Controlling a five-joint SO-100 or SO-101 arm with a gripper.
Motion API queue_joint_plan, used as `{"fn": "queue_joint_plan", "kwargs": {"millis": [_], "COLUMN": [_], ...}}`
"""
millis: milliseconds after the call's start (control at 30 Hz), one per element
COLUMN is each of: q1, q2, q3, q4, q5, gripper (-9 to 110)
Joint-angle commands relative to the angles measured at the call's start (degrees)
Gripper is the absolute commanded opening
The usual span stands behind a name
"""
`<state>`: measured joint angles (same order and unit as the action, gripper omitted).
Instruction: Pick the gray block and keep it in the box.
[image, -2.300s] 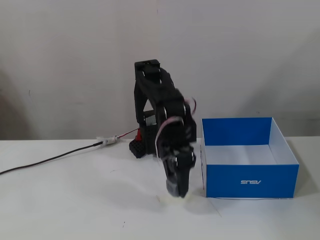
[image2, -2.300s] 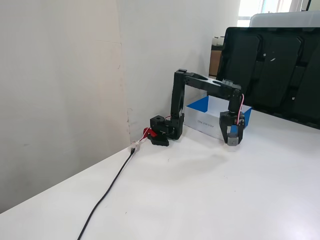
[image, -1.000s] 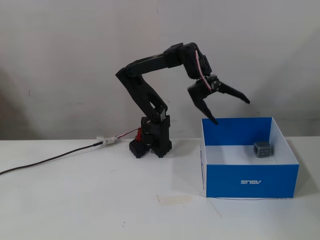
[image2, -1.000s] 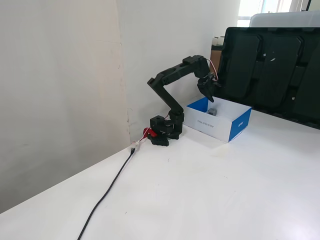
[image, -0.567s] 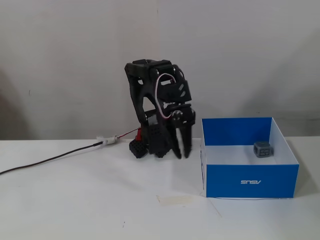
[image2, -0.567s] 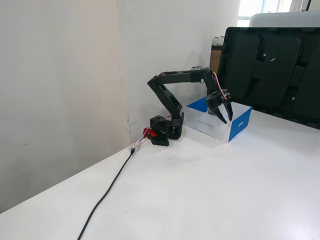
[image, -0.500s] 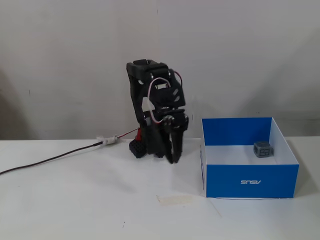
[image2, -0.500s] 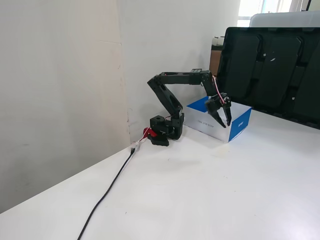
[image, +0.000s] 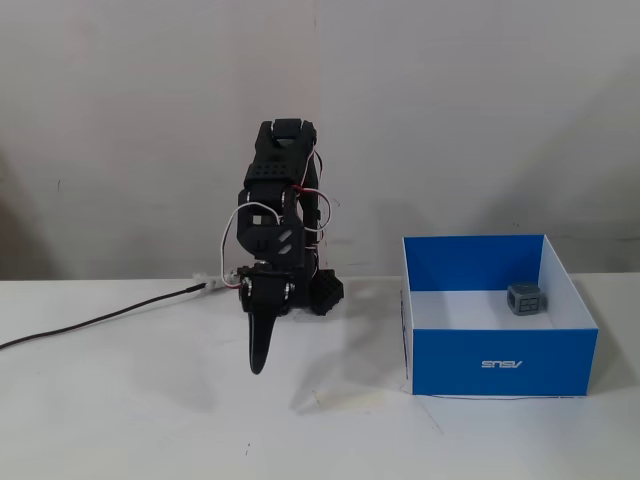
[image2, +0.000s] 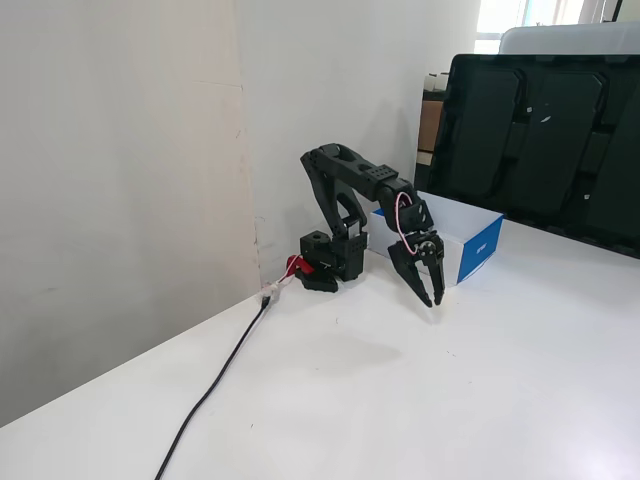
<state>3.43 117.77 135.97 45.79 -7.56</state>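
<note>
With the gray block (image: 526, 299) inside the box (image: 500, 365), hand (image2: 433, 300) outside.

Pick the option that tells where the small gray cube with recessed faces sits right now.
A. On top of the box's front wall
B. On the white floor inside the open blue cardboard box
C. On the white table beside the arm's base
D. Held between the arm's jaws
B: in a fixed view the small gray cube rests on the white floor inside the open blue cardboard box, near its back right corner, far from the gripper.
</note>
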Motion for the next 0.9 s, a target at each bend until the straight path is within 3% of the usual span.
{"fn": "queue_joint_plan", "kwargs": {"millis": [0,333,867], "q1": [1.1,0.0,-5.1], "q2": [1.7,14.5,51.9], "q3": [1.4,15.3,30.4], "q4": [-4.3,-9.6,3.4], "q5": [2.6,2.8,-0.6], "gripper": [0,0,0]}}
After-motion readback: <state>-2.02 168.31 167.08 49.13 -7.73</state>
